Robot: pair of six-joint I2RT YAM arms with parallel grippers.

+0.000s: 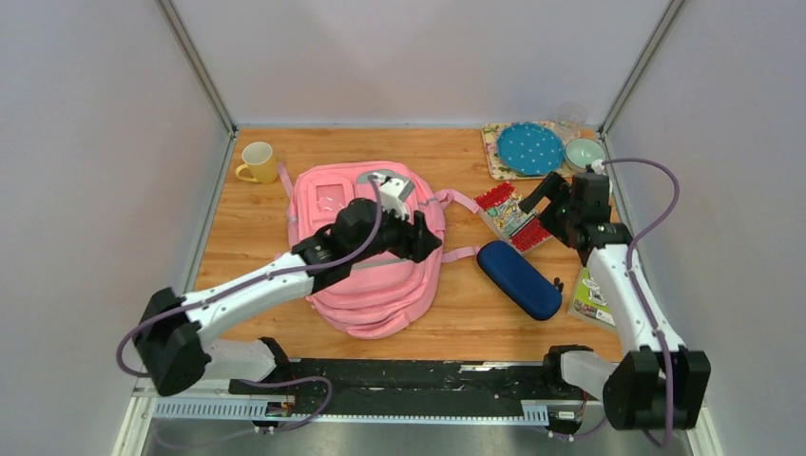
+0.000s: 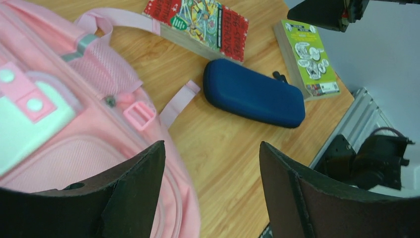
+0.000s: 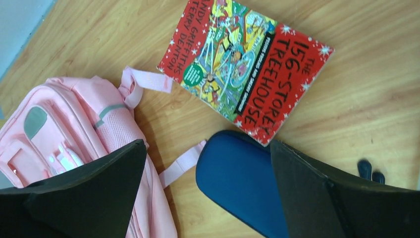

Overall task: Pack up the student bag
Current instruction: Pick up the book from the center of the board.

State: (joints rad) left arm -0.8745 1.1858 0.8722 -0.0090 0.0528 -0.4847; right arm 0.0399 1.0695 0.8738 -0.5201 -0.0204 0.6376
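Note:
The pink student bag (image 1: pixel 380 294) lies flat at the table's centre-left, front pockets up, straps trailing right. My left gripper (image 1: pixel 431 241) hovers over the bag's right edge, open and empty; in the left wrist view the left gripper (image 2: pixel 212 146) shows the bag (image 2: pixel 59 99) under one finger and bare wood under the gap. My right gripper (image 1: pixel 540 204) is open above the red book (image 1: pixel 511 217) and holds nothing. From the right wrist, the right gripper (image 3: pixel 208 144) frames the navy pouch (image 3: pixel 237 183), the red book (image 3: pixel 247 64) and the bag (image 3: pixel 64 124).
The navy pouch (image 1: pixel 519 278) lies right of the bag, and a green book (image 1: pixel 591 294) lies by the right arm. A yellow mug (image 1: pixel 259 161) stands back left. Back right are a tray (image 1: pixel 494 157) with a blue dotted plate (image 1: pixel 529 149), a bowl (image 1: pixel 584 152) and a glass (image 1: pixel 571 116).

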